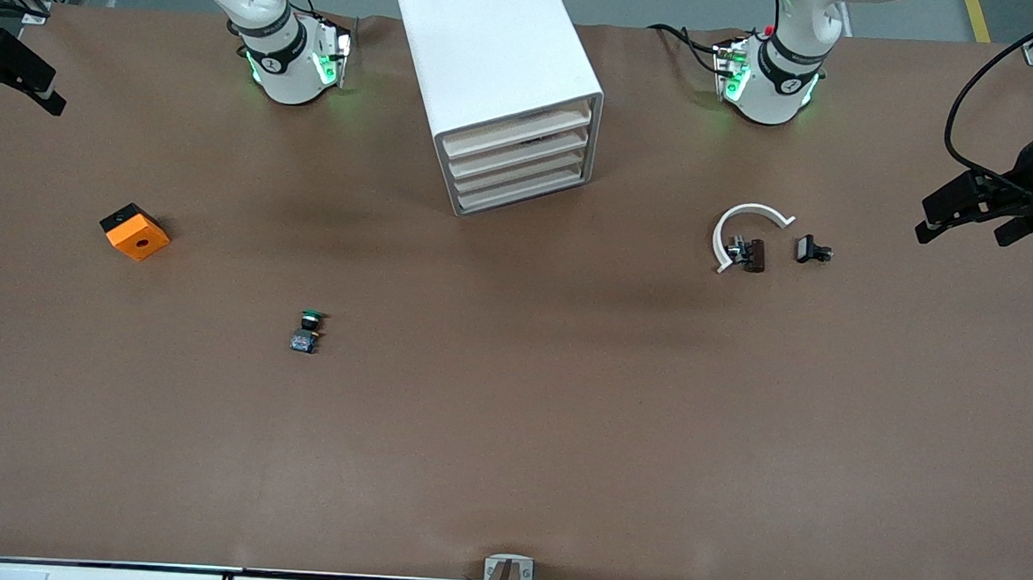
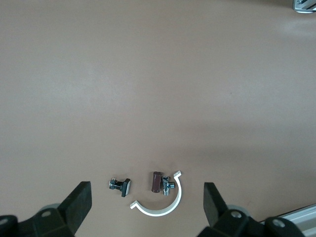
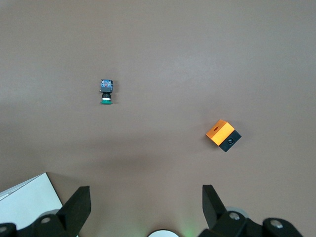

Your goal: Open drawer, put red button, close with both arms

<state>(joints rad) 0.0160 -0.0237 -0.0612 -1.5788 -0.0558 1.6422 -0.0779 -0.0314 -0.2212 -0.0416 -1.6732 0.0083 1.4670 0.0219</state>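
Brown table (image 1: 562,434) fills the front view. The white cabinet (image 1: 494,41) stands between the two arm bases with all four drawers shut. The drawer (image 1: 518,126) is the highest, a shallow tray with a cream front. It looks light and stiff and shows no handle, so I judge the lip of its front to be the place to hook a finger.

A dark red-capped button lies beside the white C-clamp. Another push button (image 1: 306,332) lies on its side, nearer the camera than the cabinet and toward the right arm's end. It has a green cap, black collar and blue block base. It is tiny, hard and likely to roll, so it is best pinched across the square base.

An orange block (image 1: 135,231) lies farther toward that end. A white C-clamp (image 1: 732,226) and a black T-bolt (image 1: 810,250) lie toward the left arm's end.

The left gripper (image 1: 962,220) hangs over the table top at its own end, and the right gripper (image 1: 14,87) does likewise. Both wait.

Left wrist view: fingers (image 2: 79,197) spread wide and empty above the clamp and bolt.

Right wrist view: fingers (image 3: 79,202) equally wide and empty, over the green button and orange block.
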